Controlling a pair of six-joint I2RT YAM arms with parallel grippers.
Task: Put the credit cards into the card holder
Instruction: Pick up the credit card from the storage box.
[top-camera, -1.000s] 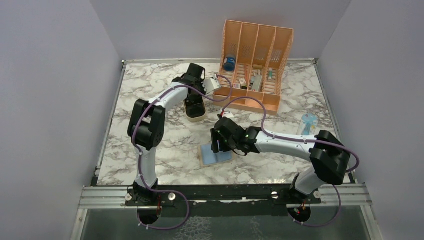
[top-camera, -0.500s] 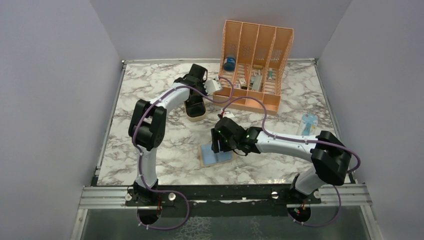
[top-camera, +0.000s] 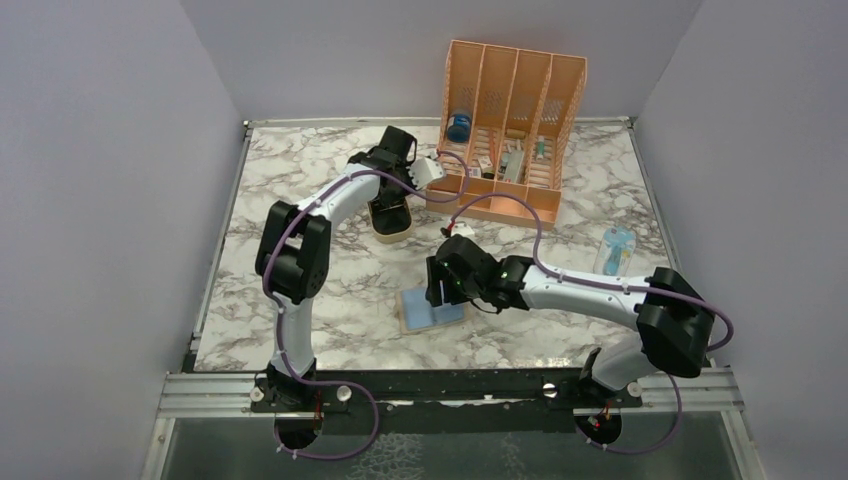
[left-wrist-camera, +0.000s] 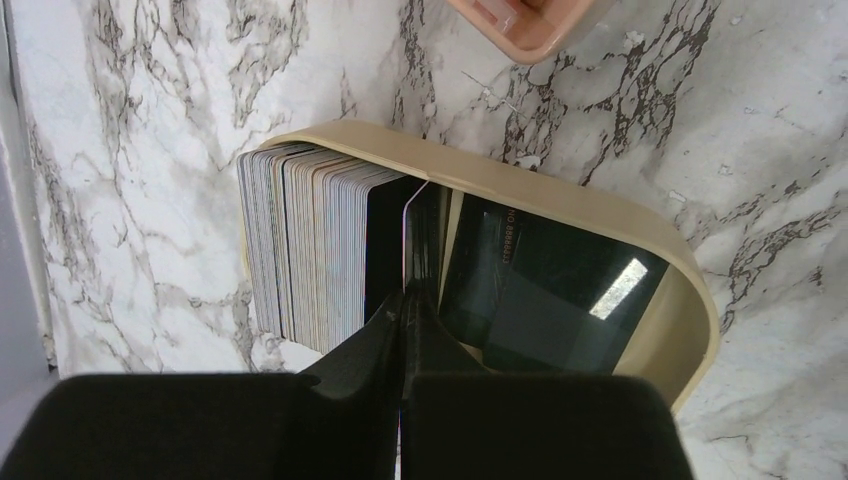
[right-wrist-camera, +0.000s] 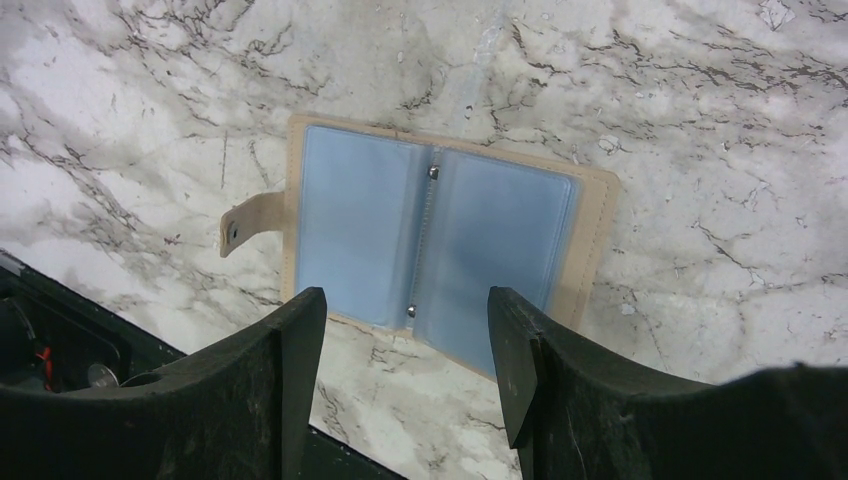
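Observation:
The card holder (right-wrist-camera: 430, 240) lies open on the marble, light-blue pockets up and snap tab to the left; it also shows in the top view (top-camera: 425, 312). My right gripper (right-wrist-camera: 405, 310) hovers over its near edge, open and empty, and shows in the top view too (top-camera: 437, 288). My left gripper (left-wrist-camera: 405, 300) reaches into the tan oval tray (left-wrist-camera: 560, 195) and is shut on the edge of one thin credit card (left-wrist-camera: 404, 240). A stack of cards (left-wrist-camera: 300, 240) stands on edge to its left. Black cards (left-wrist-camera: 540, 290) lie to its right. In the top view my left gripper (top-camera: 390, 200) is over the tray (top-camera: 392, 234).
The big orange slotted organizer (top-camera: 510, 120) stands at the back, close to the right of the tray, with a blue can (top-camera: 459, 127) and small items in its slots. A clear flat pack with a blue item in it lies near the right edge. Grey walls surround the table.
My right arm's elbow has shifted a little to the right and nearer; its gripper stays open over the card holder. My left gripper stays at the tray.

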